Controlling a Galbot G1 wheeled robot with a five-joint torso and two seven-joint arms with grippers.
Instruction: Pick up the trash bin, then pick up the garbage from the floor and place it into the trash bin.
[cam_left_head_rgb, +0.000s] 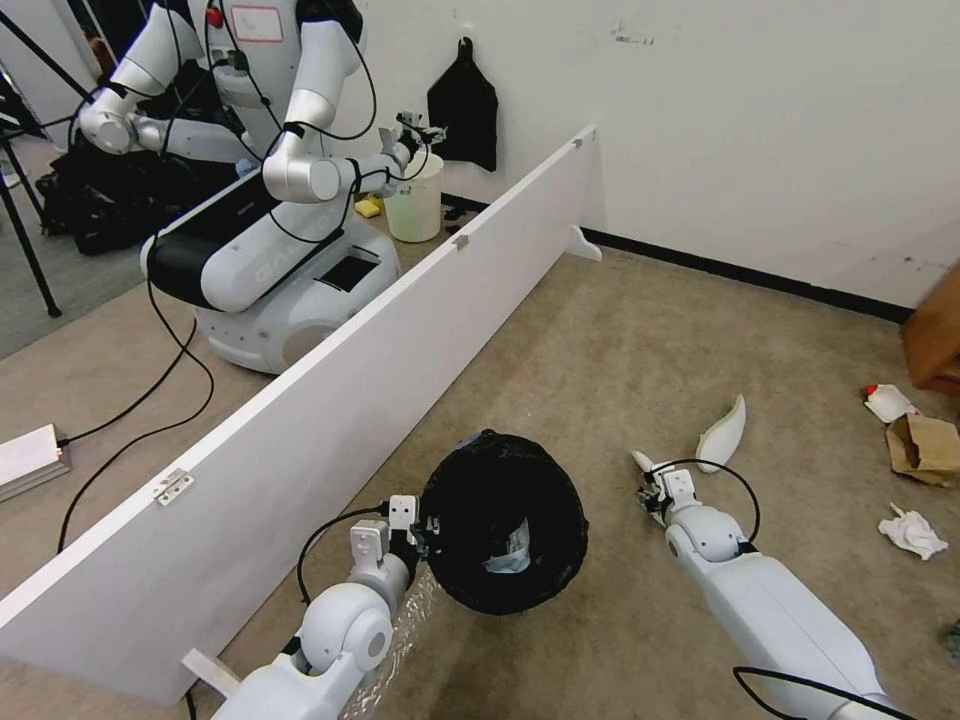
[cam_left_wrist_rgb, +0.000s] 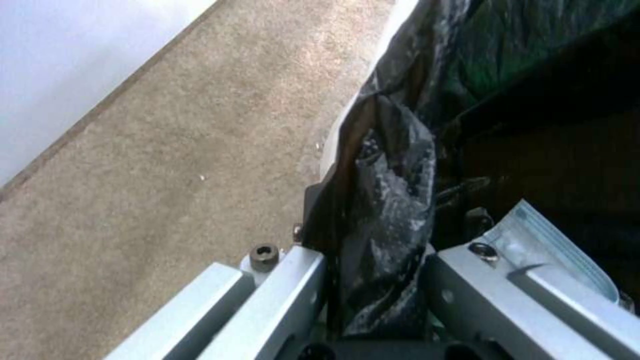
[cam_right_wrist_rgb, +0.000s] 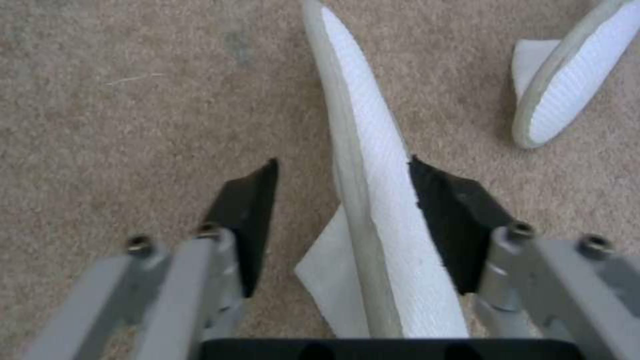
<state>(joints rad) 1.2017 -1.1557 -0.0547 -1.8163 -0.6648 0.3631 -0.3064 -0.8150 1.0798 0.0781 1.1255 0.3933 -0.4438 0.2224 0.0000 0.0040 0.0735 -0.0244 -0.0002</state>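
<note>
- My left claw is clenched on the bin rim at its 9 o'clock, black liner bunched between the jaws in the left wrist view; the bin hangs tilted, mouth facing up at me, some pale scrap already inside.
- My right claw is half open and closing around a slipper standing on edge on the carpet, one pad touching its sole, the other well clear.
- Risk: the slipper is thin and on edge, so closing unevenly could tip it flat or squirt it out.
- Risk: I grip mostly liner; if it slides, the bin could sag or drop.
- The second slipper lies just beyond, at 1 o'clock from my right claw.
- Farther, at 3 o'clock: crumpled paper, a brown bag and a red-white packet.
</note>
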